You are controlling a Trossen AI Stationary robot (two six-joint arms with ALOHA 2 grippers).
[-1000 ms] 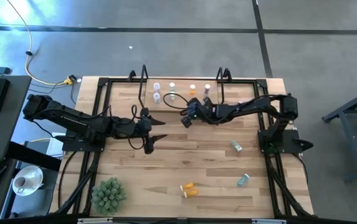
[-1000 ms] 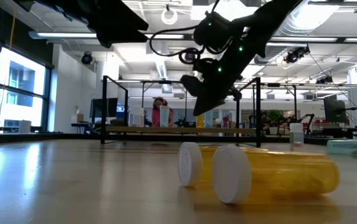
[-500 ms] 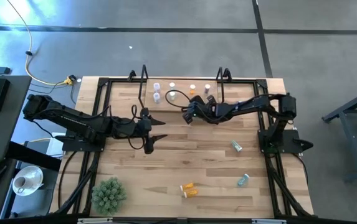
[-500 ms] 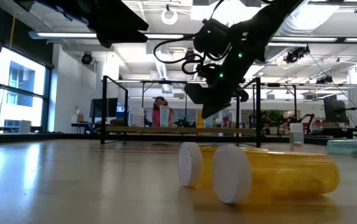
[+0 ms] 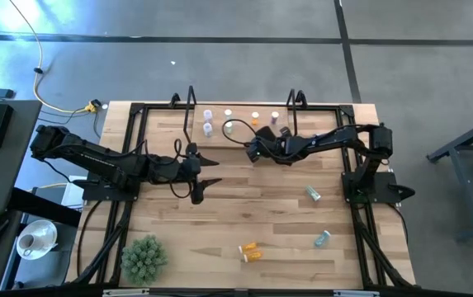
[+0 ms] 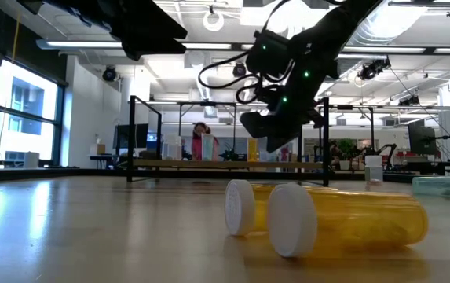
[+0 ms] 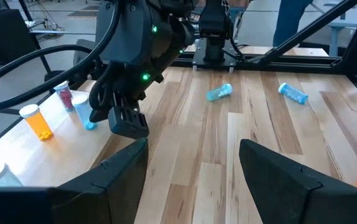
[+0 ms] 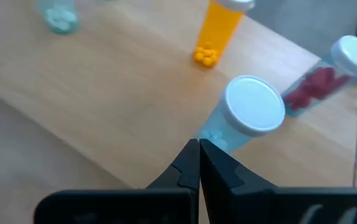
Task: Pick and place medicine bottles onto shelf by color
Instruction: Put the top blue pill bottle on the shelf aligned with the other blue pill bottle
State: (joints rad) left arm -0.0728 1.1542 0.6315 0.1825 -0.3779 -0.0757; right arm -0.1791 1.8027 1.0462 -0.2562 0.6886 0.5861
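Right arm stretched from its base at the counter's right edge toward the far middle. Right tool [image 5: 253, 150] sits just in front of the low light-wood shelf with black end frames [image 5: 240, 132], fingers pinched together and empty in its wrist view. Directly ahead of the fingertips stands a teal bottle with white cap [image 8: 243, 115]; beside it a white-capped bottle with reddish-purple contents [image 8: 328, 71] and an orange bottle [image 8: 218, 34], all upright on the shelf board.

Left arm reaches in from the left edge. Left tool [image 5: 199, 175] rests mid-counter, fingers spread wide, nothing between them.

Open wood between the two tools. Two teal bottles [image 5: 313, 194] [image 5: 323, 239] lie toward the right side; two orange bottles [image 5: 251, 251] lie together near the front edge. Green spiky plant ball [image 5: 144, 258] at front left corner.
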